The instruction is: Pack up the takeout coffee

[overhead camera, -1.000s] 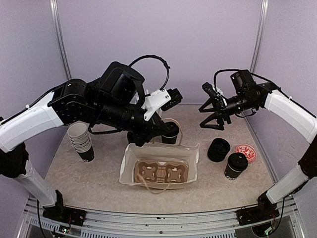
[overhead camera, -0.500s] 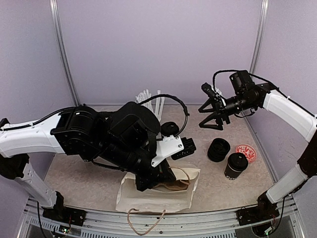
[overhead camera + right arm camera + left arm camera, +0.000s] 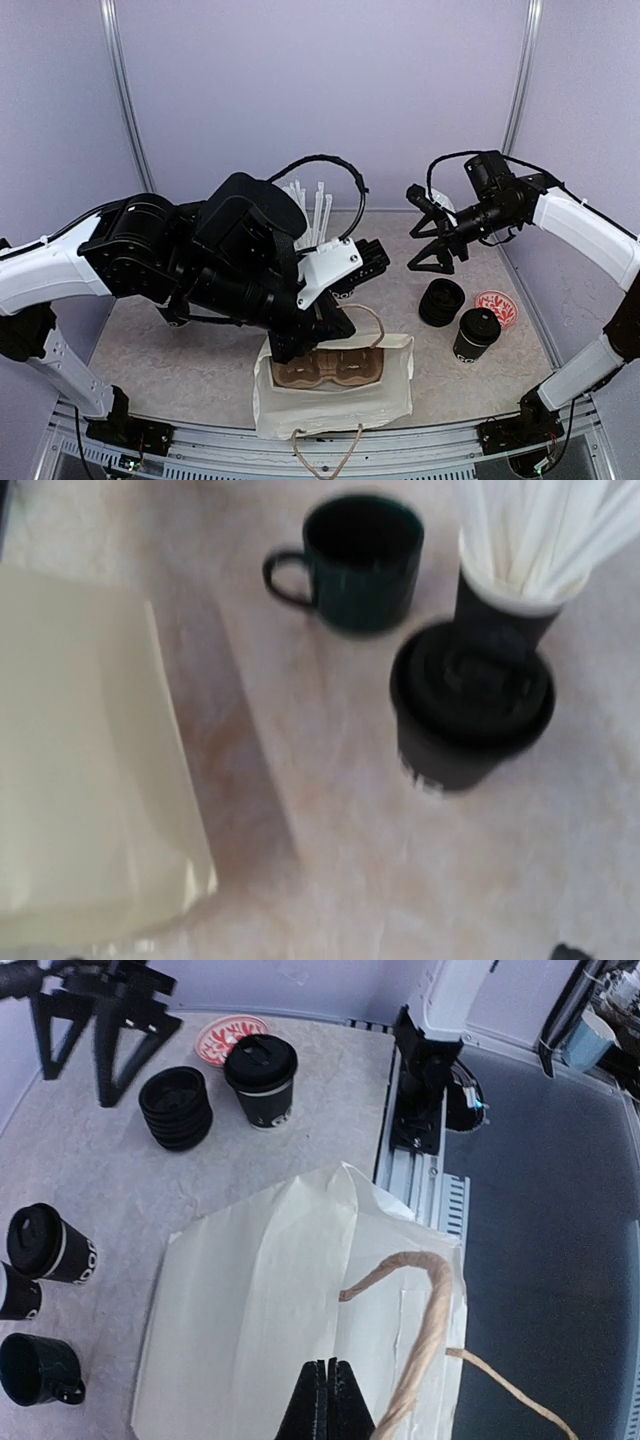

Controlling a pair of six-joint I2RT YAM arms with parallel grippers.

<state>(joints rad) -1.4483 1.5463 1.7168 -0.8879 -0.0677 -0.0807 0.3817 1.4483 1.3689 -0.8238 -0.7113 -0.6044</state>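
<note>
Takeout coffee cup (image 3: 477, 335): stands upright on counter (image 3: 180, 375), lid on, right of paper bag (image 3: 335, 405), just beside stack of lids (image 3: 441, 302) and near red coaster (image 3: 495, 308). Second cup (image 3: 465, 705) likewise lidded and upright, close against straw cup (image 3: 510, 590), near dark mug (image 3: 360, 560); hidden behind left arm (image 3: 150, 250) in top view. Neither yet in bag.

Left pincer (image 3: 325, 1398) closed flat on bag wall, holding mouth up; cardboard carrier (image 3: 330, 368) visible inside. Right pincer (image 3: 437, 262) spread wide, empty, hanging above counter between straw cup and lids.

Handling, judged: thin paper wall, crushable under hard squeeze; press-fit lid likely to pop if lifted by rim. Fill unknown, so treat as possibly heavy with liquid and keep upright. Smooth surface, mild slip risk. Best hold: across body at mid-height, below lid, moderate force; then lower straight into carrier hole.
</note>
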